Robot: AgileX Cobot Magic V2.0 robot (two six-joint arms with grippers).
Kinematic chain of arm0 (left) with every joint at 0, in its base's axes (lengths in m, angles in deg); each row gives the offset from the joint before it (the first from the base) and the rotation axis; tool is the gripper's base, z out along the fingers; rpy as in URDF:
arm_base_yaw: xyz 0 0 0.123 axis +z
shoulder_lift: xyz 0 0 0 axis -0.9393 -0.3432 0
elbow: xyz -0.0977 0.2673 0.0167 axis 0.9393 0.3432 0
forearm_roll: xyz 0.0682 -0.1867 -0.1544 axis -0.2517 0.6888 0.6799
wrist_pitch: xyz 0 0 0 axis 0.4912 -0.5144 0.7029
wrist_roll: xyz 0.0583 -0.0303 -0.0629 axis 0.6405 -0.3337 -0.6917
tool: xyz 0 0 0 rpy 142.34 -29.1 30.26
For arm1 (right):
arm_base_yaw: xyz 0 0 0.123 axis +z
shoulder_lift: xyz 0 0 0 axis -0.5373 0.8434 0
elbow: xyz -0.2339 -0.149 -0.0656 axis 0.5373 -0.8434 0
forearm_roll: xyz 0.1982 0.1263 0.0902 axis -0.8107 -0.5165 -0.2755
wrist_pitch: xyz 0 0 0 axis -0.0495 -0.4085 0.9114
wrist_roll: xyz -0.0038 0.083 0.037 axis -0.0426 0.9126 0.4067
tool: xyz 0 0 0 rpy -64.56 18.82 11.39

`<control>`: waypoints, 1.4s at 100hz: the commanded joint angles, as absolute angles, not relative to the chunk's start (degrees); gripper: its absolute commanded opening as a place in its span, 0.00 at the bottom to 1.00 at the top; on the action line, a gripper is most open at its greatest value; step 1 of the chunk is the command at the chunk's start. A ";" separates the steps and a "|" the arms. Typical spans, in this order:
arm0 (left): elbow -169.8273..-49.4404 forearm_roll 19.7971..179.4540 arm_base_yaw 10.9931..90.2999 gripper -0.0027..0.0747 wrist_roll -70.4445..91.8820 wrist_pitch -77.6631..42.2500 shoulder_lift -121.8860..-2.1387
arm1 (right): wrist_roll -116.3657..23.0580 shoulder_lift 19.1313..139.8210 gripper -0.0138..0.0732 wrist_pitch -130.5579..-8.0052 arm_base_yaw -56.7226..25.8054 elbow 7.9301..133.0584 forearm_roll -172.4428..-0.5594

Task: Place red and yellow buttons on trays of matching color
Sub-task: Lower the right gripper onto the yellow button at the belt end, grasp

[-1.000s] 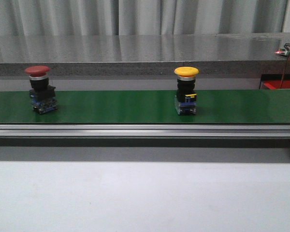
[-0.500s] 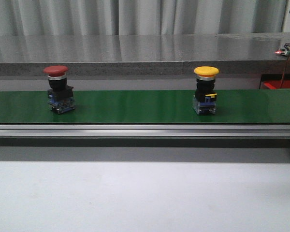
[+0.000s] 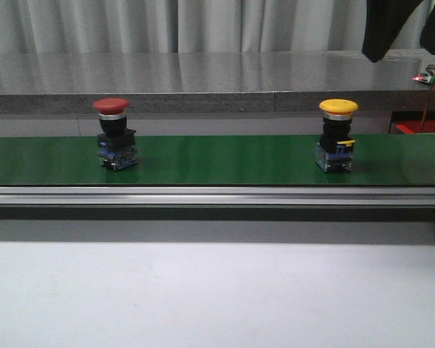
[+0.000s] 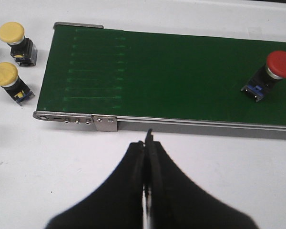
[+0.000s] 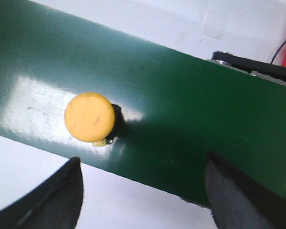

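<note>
the yellow button stands upright near the green belt's right end, red button toward its left; right hand spread above it, left hand pressed together.

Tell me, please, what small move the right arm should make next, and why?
Probably lower the right gripper over the yellow button and centre on it. The jaws are open and hang above the green belt, holding nothing, with the button nearer one finger. The left gripper is shut and off the belt, away from the red button.
</note>
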State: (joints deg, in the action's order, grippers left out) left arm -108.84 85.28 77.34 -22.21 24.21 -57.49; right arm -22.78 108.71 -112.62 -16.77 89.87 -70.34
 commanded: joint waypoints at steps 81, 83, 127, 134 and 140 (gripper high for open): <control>-110.18 86.51 77.03 0.01 -22.21 21.04 -56.98 | -24.16 120.36 0.78 -117.13 -21.00 98.16 -73.02; -110.18 86.51 77.03 0.01 -22.21 21.04 -56.98 | -24.16 120.42 0.78 -117.12 -20.99 98.16 -73.02; -110.18 86.51 77.03 0.01 -22.21 21.04 -56.98 | -20.13 119.78 0.36 -117.91 -22.15 98.16 -70.30; -110.18 86.51 77.03 0.01 -22.21 21.04 -56.98 | -18.38 118.42 0.36 -118.99 -22.69 98.16 -68.50; -110.18 86.51 77.03 0.01 -22.21 21.04 -56.98 | -18.03 116.93 0.36 -120.68 -23.43 98.08 -68.04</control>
